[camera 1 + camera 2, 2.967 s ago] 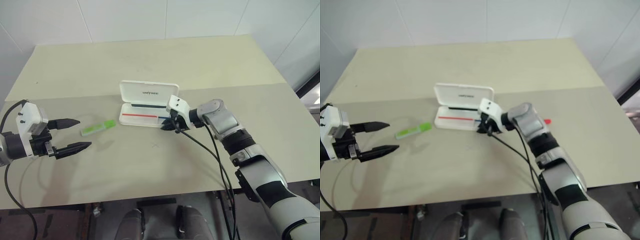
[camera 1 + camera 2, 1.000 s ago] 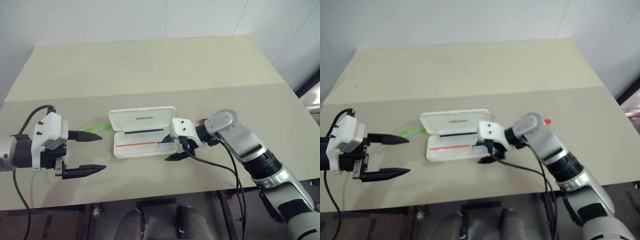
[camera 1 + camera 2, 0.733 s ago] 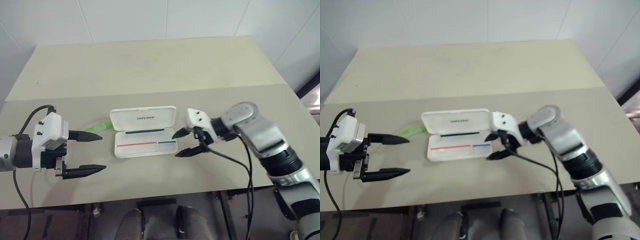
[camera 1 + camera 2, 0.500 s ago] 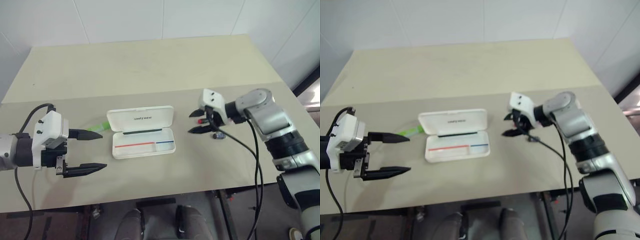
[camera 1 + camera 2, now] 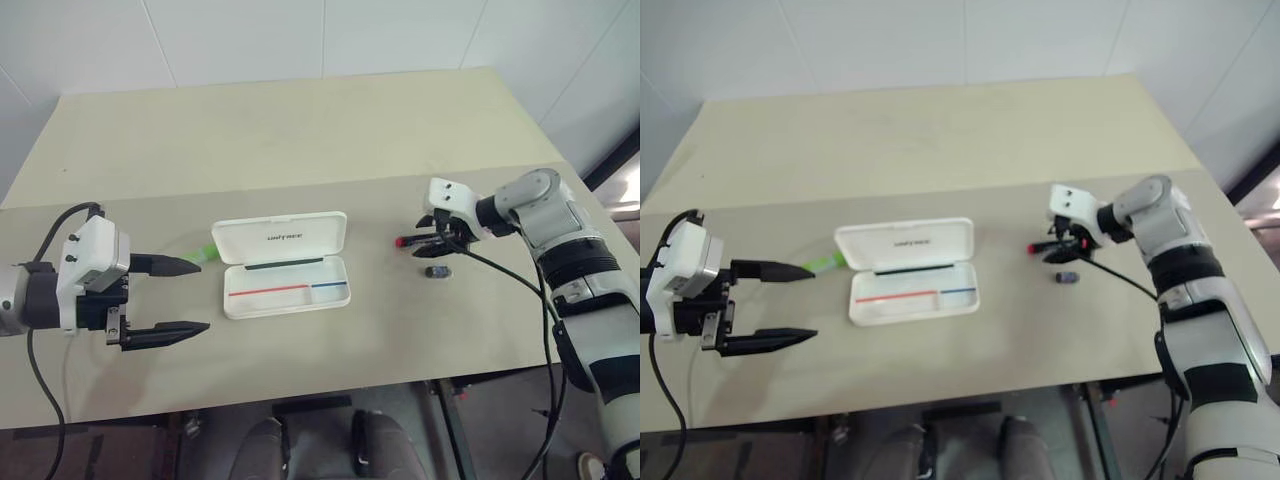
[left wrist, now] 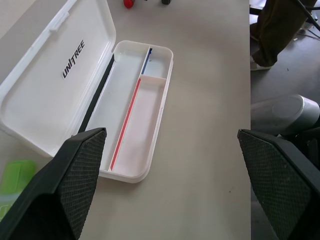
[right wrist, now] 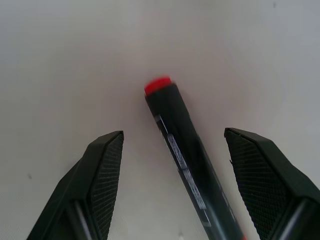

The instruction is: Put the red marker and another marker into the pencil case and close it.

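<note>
Matte beige table (image 5: pixel 300 150) carries the white hard-plastic pencil case (image 5: pixel 285 276), lid open; right of it the red marker (image 7: pixel 187 160) lies between the right gripper's (image 7: pixel 175 200) spread ribbed fingers; left of it another marker (image 5: pixel 204 255), translucent green; left gripper (image 5: pixel 175 296) spread.

L gripper (image 5: pixel 183 296) hovering wide open at lower left; R gripper (image 5: pixel 437 245) reaching at right, fingers parted.

Bare table (image 5: pixel 300 140) stretches behind the open pencil case (image 5: pixel 285 275), whose raised lid walls off its far side. The red marker (image 7: pixel 187 150) lies between the right gripper (image 7: pixel 177 185)'s spread fingers; a small dark object (image 5: pixel 437 271) sits just beside.
</note>
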`<state>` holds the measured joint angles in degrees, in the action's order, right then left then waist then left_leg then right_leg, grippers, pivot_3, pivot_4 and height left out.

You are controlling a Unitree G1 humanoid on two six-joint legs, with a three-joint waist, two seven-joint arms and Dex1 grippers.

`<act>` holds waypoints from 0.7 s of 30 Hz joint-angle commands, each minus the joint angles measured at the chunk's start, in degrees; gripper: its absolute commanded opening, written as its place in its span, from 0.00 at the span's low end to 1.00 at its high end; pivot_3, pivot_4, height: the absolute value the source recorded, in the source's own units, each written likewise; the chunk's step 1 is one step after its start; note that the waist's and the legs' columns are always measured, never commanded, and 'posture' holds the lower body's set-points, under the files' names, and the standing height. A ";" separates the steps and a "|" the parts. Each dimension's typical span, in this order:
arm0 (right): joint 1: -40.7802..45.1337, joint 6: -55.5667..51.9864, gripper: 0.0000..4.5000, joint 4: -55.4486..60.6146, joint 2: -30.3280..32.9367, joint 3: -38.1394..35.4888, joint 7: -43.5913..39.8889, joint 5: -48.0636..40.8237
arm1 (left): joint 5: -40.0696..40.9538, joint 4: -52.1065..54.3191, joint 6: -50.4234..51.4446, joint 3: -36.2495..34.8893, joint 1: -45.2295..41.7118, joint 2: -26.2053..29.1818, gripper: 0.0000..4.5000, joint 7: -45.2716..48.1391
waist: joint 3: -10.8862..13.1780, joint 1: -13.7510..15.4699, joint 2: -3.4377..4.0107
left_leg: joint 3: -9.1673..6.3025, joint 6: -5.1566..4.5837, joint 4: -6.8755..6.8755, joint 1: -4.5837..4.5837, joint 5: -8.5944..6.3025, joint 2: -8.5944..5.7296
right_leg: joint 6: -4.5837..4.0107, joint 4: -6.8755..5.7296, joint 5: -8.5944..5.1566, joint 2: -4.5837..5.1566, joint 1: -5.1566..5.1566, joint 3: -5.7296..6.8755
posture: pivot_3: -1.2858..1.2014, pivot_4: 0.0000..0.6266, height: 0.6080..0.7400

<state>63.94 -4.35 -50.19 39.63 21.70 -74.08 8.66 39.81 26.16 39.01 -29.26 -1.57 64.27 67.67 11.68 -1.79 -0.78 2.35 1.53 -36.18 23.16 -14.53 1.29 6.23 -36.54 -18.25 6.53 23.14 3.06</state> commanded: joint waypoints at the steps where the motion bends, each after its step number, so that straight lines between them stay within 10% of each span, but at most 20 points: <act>1: 2.45 3.63 0.76 -4.06 -0.48 -0.02 1.55 2.69 | -0.05 -0.44 0.30 -2.46 0.08 1.29 1.00 0.05 | 0.00 -0.02 0.00 | 0.03 0.00 0.00 0.00 0.00 0.00 | 0.00 -0.01 0.00 -0.01 0.03 -0.03 | 0.52 0.24 1.00; 6: 3.90 7.05 0.62 -10.25 -1.01 1.35 3.06 6.68 | -1.56 -2.27 -0.83 -3.50 1.05 1.10 1.00 0.52 | -0.02 -0.09 -0.03 | 0.11 0.02 -0.05 -0.02 -0.01 0.08 | -0.03 -0.04 0.02 -0.05 0.04 -0.08 | 0.52 0.24 1.00; 13: 4.85 7.70 0.13 -10.71 -2.19 0.32 0.10 6.87 | -5.26 -7.16 -3.47 -8.83 4.65 1.52 1.00 2.88 | -0.09 -0.09 -0.15 | 0.18 0.05 -0.18 -0.05 -0.03 0.30 | -0.20 0.01 0.17 -0.21 0.00 -0.08 | 0.52 0.24 1.00; 21: -1.30 -4.72 0.12 19.86 -1.28 -2.69 -9.50 -0.42 | -8.53 -11.55 -6.04 -14.18 8.65 1.43 1.00 5.70 | -0.07 -0.24 -0.12 | 0.55 0.15 -0.08 0.16 -0.17 0.48 | -0.22 -0.26 0.16 -0.30 0.46 -0.24 | 0.52 0.24 1.00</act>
<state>62.66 -4.99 -38.77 37.55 21.36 -81.02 11.13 31.95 14.85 34.17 -41.37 7.05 64.46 72.76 11.61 -2.03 -0.90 2.91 1.69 -36.27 23.32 -14.71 1.78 6.01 -36.84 -18.10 6.22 23.61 2.81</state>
